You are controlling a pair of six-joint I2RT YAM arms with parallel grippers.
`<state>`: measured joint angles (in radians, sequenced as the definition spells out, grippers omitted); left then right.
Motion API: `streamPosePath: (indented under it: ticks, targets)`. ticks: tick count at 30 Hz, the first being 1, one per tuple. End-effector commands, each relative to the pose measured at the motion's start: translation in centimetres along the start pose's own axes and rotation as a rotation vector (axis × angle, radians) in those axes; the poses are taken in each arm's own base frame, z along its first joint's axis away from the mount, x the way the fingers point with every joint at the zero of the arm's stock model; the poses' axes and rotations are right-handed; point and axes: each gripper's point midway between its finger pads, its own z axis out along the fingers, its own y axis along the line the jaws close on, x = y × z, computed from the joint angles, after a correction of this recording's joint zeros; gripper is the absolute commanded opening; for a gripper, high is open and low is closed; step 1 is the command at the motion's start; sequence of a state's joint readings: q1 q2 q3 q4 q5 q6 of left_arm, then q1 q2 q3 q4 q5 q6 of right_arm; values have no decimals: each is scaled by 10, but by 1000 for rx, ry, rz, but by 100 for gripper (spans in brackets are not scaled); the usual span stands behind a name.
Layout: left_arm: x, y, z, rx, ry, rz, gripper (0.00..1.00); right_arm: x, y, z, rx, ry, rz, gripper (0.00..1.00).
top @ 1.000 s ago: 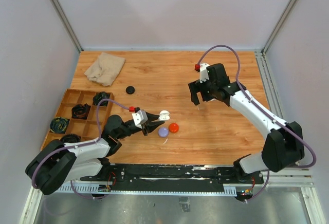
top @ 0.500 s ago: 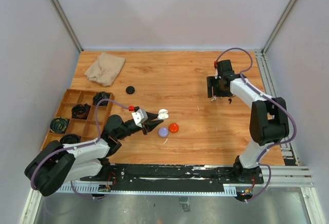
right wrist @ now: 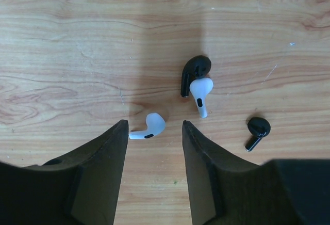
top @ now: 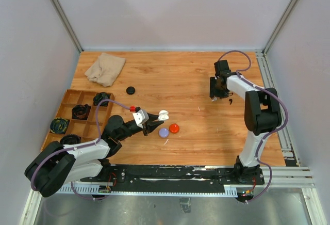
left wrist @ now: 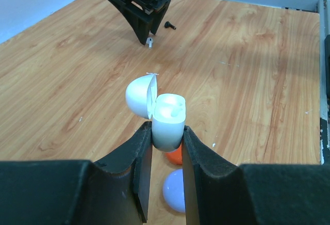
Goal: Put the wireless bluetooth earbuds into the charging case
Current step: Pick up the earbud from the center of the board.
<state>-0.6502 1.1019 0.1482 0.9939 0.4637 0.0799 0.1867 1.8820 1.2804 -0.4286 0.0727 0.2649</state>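
While the left fingers [left wrist: 167, 145] pinch the white charging case [left wrist: 169, 119] by its lower body, its lid stands open. Just beside the case, a red puck [top: 174, 128] and a lilac puck [top: 164, 132] rest on the counter [top: 180, 85]. Well apart from the case, the right fingers [right wrist: 154, 128] are spread, and one white earbud [right wrist: 148, 127] lies between them. Farther from the case, a second white earbud [right wrist: 201, 95] touches a black earbud [right wrist: 194, 70], and the other black earbud [right wrist: 257, 131] lies alone.
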Motion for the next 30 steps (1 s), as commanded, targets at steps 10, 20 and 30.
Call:
streamPosePath:
  ticks: [10,20,30]
  targets:
    - [-10,4,1,-13,-30,29,0,-5,9,6,-53,23,27,36]
    - [-10,3,2,-10,-27,23,0,4,20,11,-116,79,-12,31]
    - [-9,2,2,-4,-24,21,0,11,21,8,-97,123,-66,29]
